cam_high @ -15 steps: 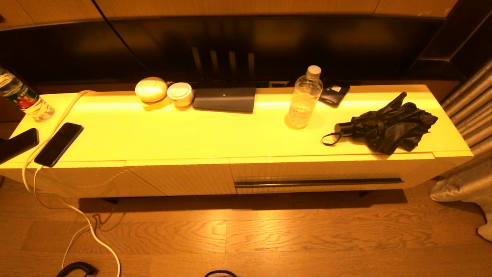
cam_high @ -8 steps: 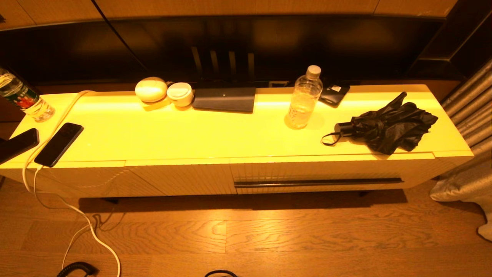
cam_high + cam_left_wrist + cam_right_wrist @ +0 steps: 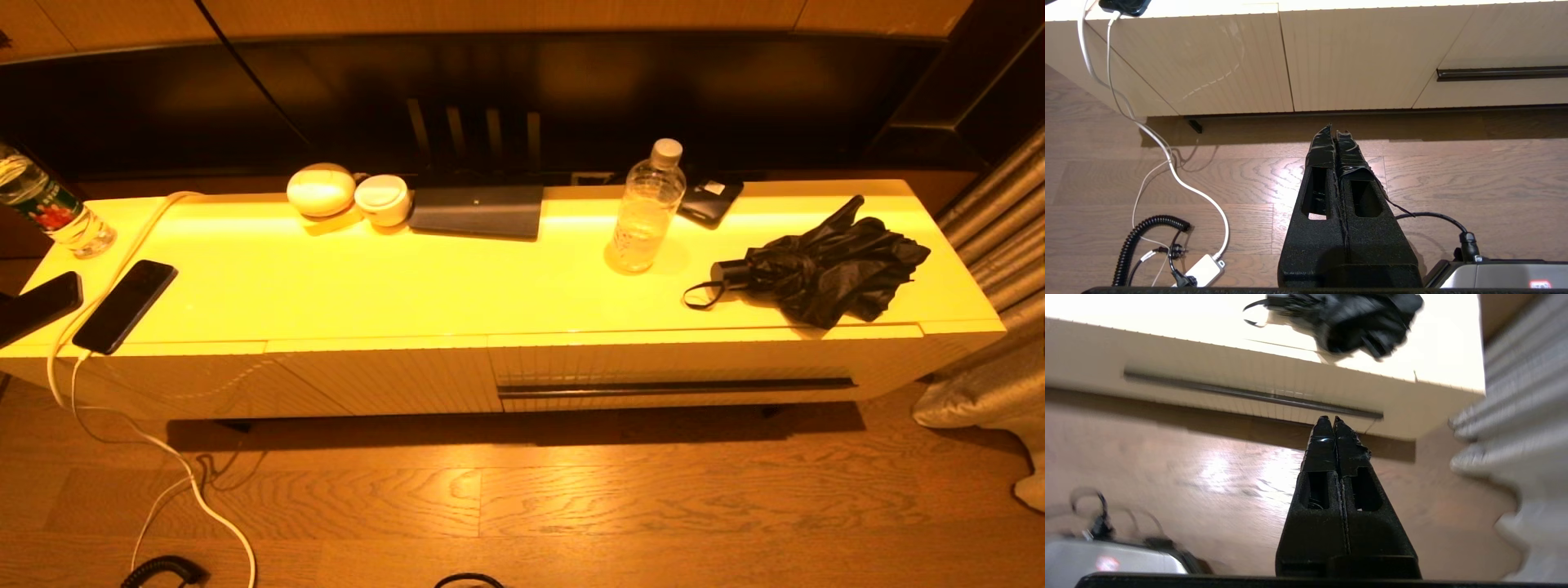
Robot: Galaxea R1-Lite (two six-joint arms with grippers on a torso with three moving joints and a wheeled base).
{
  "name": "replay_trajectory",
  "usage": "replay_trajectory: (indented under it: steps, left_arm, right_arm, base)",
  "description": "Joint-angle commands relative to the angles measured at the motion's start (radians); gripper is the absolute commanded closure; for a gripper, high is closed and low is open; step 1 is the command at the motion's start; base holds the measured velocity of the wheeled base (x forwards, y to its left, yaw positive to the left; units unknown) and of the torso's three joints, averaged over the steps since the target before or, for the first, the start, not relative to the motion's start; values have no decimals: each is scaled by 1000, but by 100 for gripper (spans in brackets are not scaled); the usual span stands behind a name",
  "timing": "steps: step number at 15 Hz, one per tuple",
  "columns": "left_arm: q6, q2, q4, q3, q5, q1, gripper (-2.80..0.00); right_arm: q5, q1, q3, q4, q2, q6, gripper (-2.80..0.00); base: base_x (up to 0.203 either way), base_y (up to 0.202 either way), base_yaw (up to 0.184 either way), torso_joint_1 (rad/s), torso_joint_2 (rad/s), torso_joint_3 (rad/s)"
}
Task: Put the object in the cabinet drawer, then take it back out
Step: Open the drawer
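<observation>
Drawer [image 3: 678, 369] shut, flush in the right half of the cabinet [image 3: 367, 294] front, dark handle [image 3: 676, 386] running along nearly its whole width.

Right gripper [image 3: 1334, 421] pinched tight and empty, low over the floor [image 3: 653, 490], aimed toward the right part of the handle but well apart from it. Left gripper [image 3: 1336, 134] likewise closed on nothing, parked low before the plain ribbed panels of the left half.

Step in hand, by judgement: opening the drawer. Best done square to the front, meeting the strip near its middle rather than its right end, so that the drawer does not rack. Cannot tell whether the strip is a bar or a recess, so parting the jaws or hooking with closed tips remains to be decided up close. Then a straight, level pull back.

Likely object: umbrella [image 3: 824, 269], lying at the front edge near the right front corner, right above the drawer, strap loop toward the middle. Bottle [image 3: 647, 208] upright farther back, above the drawer's left part. Cannot tell for certain which is meant.

Bare floor before the drawer, seemingly enough room for a full pull. Curtain [image 3: 992, 220] just beside the right end: little side room there. Cable [image 3: 196, 490] only under the left half. Umbrella fabric reaching the front edge: risk of snagging when rising.
</observation>
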State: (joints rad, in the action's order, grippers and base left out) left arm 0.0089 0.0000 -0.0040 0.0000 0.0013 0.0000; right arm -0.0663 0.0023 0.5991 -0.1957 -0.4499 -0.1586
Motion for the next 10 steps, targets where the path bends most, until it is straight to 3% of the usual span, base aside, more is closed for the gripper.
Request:
replay_trajectory:
  steps: [1, 4, 10]
  left_arm:
    - [0, 0, -1, 2, 0, 0, 0]
    - [0, 0, -1, 2, 0, 0, 0]
    - [0, 0, -1, 2, 0, 0, 0]
  right_arm:
    - [-60, 4, 58, -7, -236, -168, 0]
    - [-96, 15, 84, -17, -417, -321, 0]
    - [-104, 175, 182, -11, -753, -466, 0]
  base:
    - [0, 0, 0, 0, 0, 0]
    - [0, 0, 0, 0, 0, 0]
    - [0, 0, 0, 0, 0, 0]
